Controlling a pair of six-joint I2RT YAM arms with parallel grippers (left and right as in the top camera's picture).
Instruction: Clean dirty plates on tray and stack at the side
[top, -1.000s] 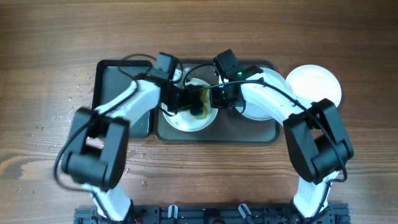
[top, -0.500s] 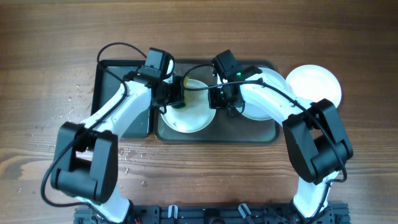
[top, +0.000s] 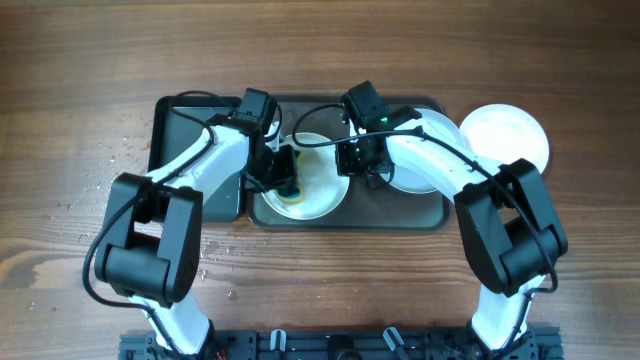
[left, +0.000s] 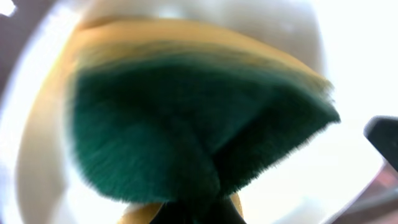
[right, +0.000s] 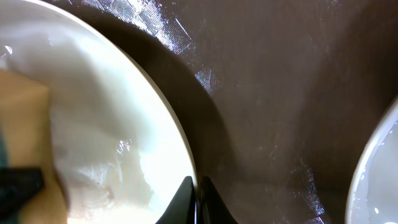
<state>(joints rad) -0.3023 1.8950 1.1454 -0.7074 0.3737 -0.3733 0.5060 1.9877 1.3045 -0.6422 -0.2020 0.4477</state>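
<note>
Left jaws: clamped on a yellow-and-green sponge (left: 186, 124) pressed onto a round white plate (top: 320, 190).
Right jaws: pinching that plate's right rim.
Plate position: left part of the dark rectangular tray (top: 400, 218), frame centre.
Second white plate (top: 505, 135): on the wooden worktop (top: 320, 50), upper right.

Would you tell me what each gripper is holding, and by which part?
The left gripper pinches the green-and-yellow sponge by its middle; the right gripper clamps the plate by its rim.

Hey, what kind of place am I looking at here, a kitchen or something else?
Probably a robot test bench, not a kitchen: a left arm and right arm at a wooden table, a sponge on a white plate in a tray, no sink in view.
</note>
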